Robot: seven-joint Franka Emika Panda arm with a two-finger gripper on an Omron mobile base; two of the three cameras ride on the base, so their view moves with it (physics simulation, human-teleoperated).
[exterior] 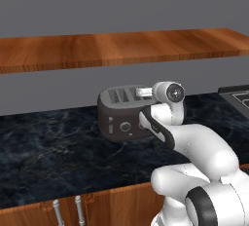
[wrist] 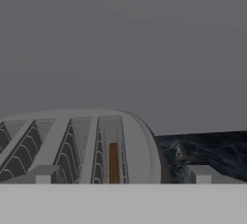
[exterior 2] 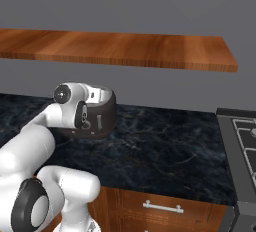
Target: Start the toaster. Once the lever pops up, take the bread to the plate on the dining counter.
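the white arm [exterior: 204,171] fills the lower right of the left base view, nearest the camera, and bends up and over toward the toaster [exterior: 121,115]. the toaster is dark grey and rounded, standing on the black marble worktop [exterior: 53,157] toward its back edge, near the grey wall [exterior: 48,93]. its slots face up and a round knob and a pale slider show on its front. the arm's wrist hangs over the toaster's right end, with the pincer [exterior: 144,92] level above the top. a wooden shelf [exterior: 116,47] runs along the wall above, and silver-handled cabinet doors [exterior: 68,210] sit below the worktop's front edge. a dark hob [exterior: 238,96] lies at the right edge

in the right base view the arm [exterior 2: 30,146] rises from the lower left and its wrist covers most of the toaster [exterior 2: 102,116], which stands well left of the hob [exterior 2: 240,136] on the same worktop [exterior 2: 165,151]. a drawer with a silver handle [exterior 2: 162,207] sits under the front edge

in the hand view the two fingertips [wrist: 44,174] stand wide apart, holding nothing, one over the toaster's top and the other past its end above the worktop [wrist: 207,148]. the toaster [wrist: 140,146] shows pale from above with its slots open; the bread [wrist: 113,162] stands as a thin brown slice in the slot nearest that end
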